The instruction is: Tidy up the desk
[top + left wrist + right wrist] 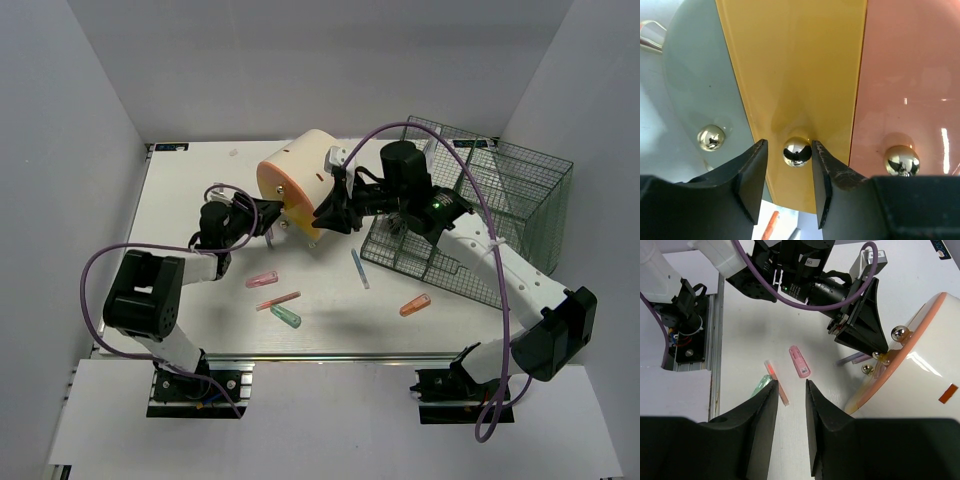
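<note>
Left gripper (pixel 788 143) straddling brass knob (pixel 797 151) (not clamped), right gripper (pixel 791 387) slightly parted, empty, container (pixel 920 375) cropped.

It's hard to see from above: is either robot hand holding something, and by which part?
Nothing is held. The left end effector straddles the middle gold knob on the yellow panel, a gap showing beside it. The right end effector is empty.

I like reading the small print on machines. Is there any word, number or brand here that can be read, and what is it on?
No text here can be read for certain.
White sticker on the left arm: it has print, but too small and blurred to read.
Dark label at the far left corner of the desk: too small.
Orange sticker on the cream container: no text shows.
</note>
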Tool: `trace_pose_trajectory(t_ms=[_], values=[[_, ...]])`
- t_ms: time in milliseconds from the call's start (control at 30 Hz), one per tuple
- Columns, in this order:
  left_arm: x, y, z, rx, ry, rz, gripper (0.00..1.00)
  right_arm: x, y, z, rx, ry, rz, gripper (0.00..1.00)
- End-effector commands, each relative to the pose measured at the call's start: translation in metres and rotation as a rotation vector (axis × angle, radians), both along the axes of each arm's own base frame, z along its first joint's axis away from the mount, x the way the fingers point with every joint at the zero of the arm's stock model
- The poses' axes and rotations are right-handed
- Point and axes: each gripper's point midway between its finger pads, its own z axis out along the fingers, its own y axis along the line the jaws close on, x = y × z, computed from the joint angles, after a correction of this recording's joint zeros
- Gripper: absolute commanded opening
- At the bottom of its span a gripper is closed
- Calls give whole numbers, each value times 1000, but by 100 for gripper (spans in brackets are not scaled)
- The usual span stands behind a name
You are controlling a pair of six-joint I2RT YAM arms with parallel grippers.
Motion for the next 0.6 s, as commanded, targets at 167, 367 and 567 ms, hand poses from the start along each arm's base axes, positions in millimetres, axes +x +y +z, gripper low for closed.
trace_pose_trajectory(t_ms=[167,367,567], values=[[11,-5,19,-45,-55,-23,45,4,1,2,19,-24,-2,34],[7,-5,22,-45,-57,-29,34,3,-1,-2,13,-22,-5,34],[-9,6,22,-25,-46,22,28,1,-3,-8,3,-27,-1,35]])
